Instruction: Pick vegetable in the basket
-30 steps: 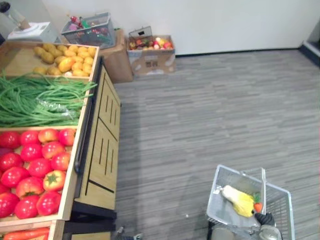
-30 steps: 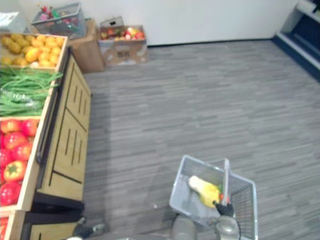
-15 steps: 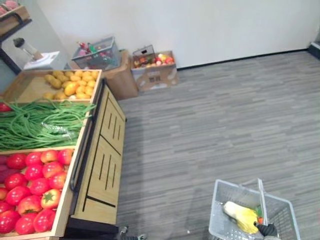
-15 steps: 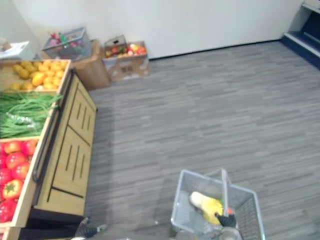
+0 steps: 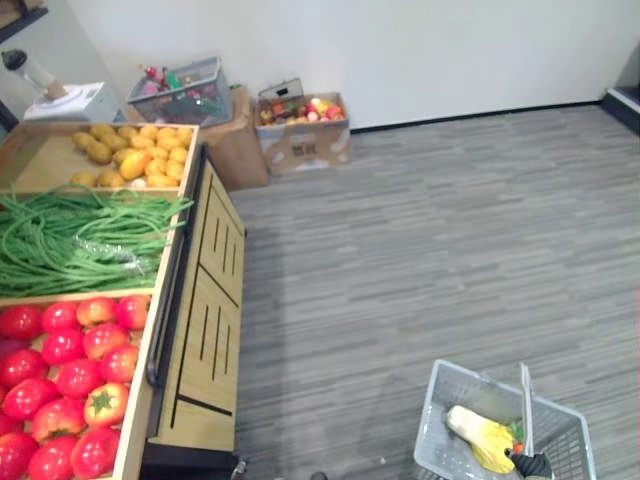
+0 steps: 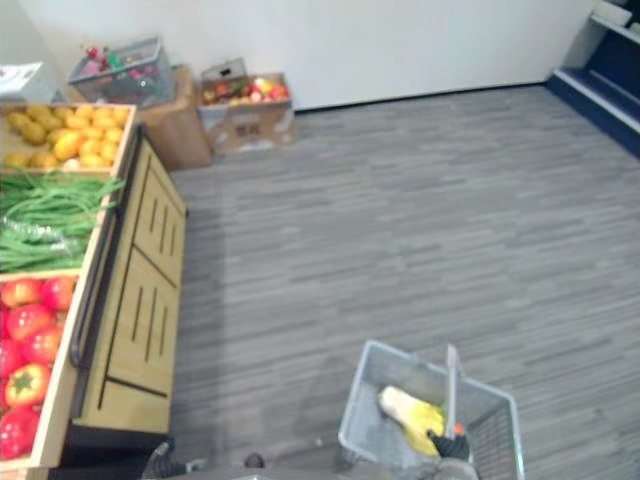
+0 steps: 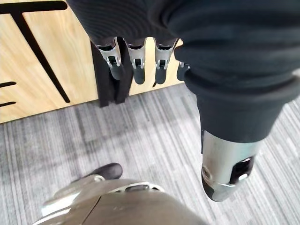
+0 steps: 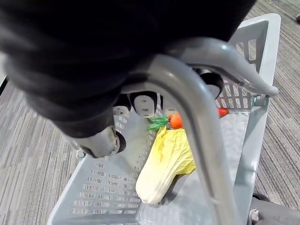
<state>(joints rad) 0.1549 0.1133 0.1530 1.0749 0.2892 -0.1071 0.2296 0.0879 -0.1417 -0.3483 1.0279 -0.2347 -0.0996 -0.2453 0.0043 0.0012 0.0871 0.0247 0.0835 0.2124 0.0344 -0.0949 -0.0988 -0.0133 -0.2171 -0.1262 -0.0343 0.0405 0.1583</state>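
The camera and the left hand had shifted a little. At lower right, the right robot hand (image 5: 531, 465) still gripped the basket (image 5: 437, 425) holding a napa cabbage (image 8: 164, 164). The left robot hand (image 7: 136, 65) hung relaxed, seemingly empty, beside the counter (image 5: 205, 330), so no new pick had begun.

A grey basket (image 6: 372, 400) stands on the grey plank floor (image 6: 400, 230), its handle (image 6: 451, 378) raised, with the right hand (image 6: 446, 446) dark at the handle's near end. Inside lie a pale yellow napa cabbage (image 6: 410, 408) and, just beside it, a small orange vegetable (image 6: 457, 430). Well apart, a wooden stand (image 6: 135, 300) holds yellowish potatoes (image 6: 50, 140), long green beans (image 6: 45, 210) and red tomatoes (image 6: 30, 330) in separate bins. By the white wall sit a cardboard box (image 6: 245, 118) of mixed produce and a wire crate (image 6: 118, 70).
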